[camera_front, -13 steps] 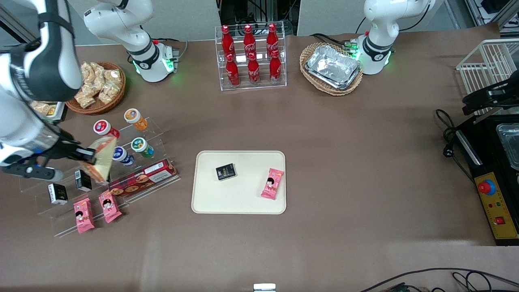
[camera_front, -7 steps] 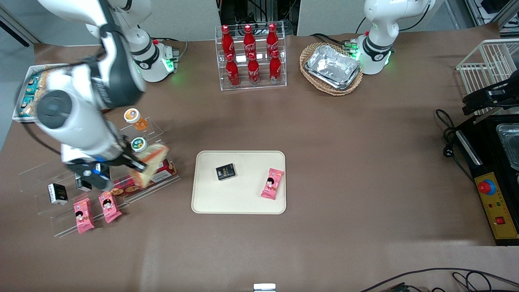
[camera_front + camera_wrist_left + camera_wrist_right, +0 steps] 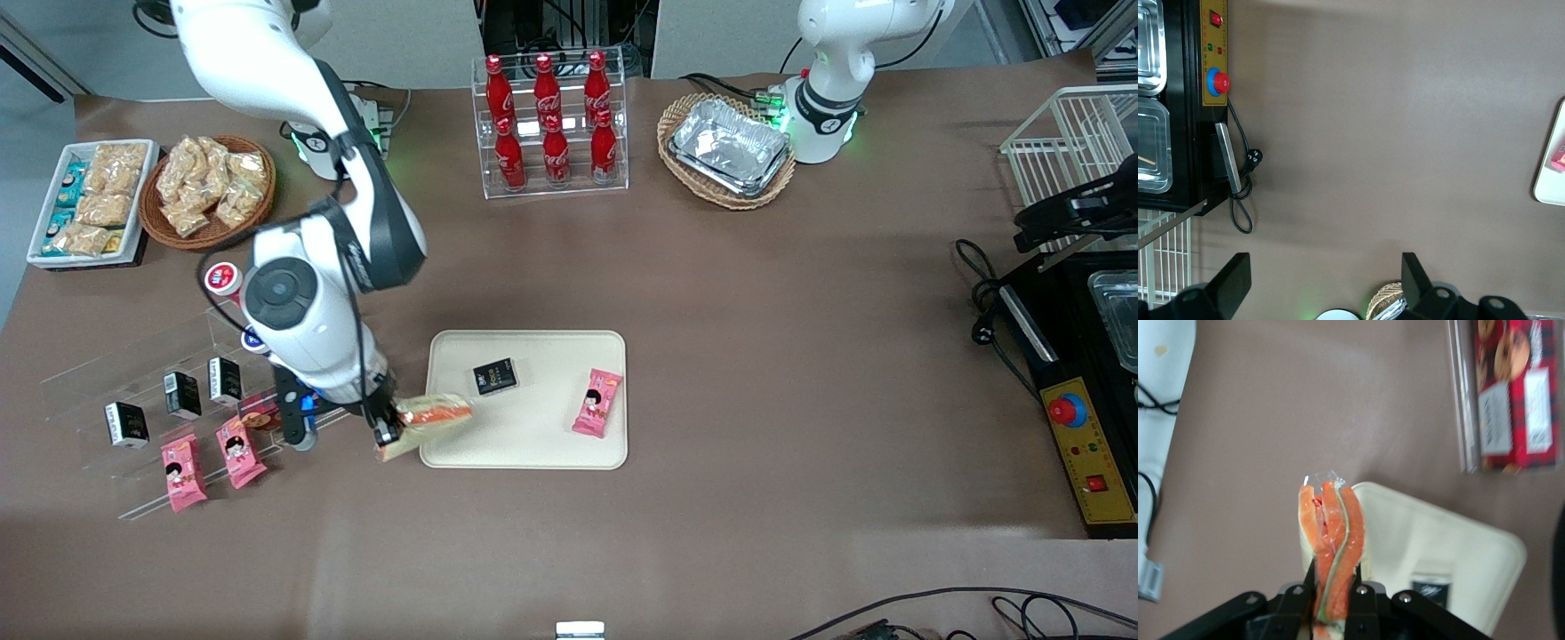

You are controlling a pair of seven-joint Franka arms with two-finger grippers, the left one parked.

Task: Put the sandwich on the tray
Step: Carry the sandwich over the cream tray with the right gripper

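Since a second ago I have swung away from the clear acrylic stepped shelf [image 3: 133,391] and carried my load across to the large flat cream-beige rectangular tray [image 3: 542,444]. My pincer [image 3: 388,433] now hangs over the tray's corner nearest the working arm's end of the table, its two fingers clamped on the small clear-wrapped wedge sandwich [image 3: 427,420] with pale bread and orange-red and green filling. From my wrist the sandwich [image 3: 1331,547] stands out edge-on from between my fingers, with the tray's rounded corner [image 3: 1418,540] below it. It is held above the tray's rim, partly over the tray and partly over the brown table [image 3: 756,356]. Farther along the tray from my pincer lie a small black packet [image 3: 494,376] and a pink snack packet [image 3: 597,403]. The long red biscuit box [image 3: 1516,393] sits on the shelf close by.
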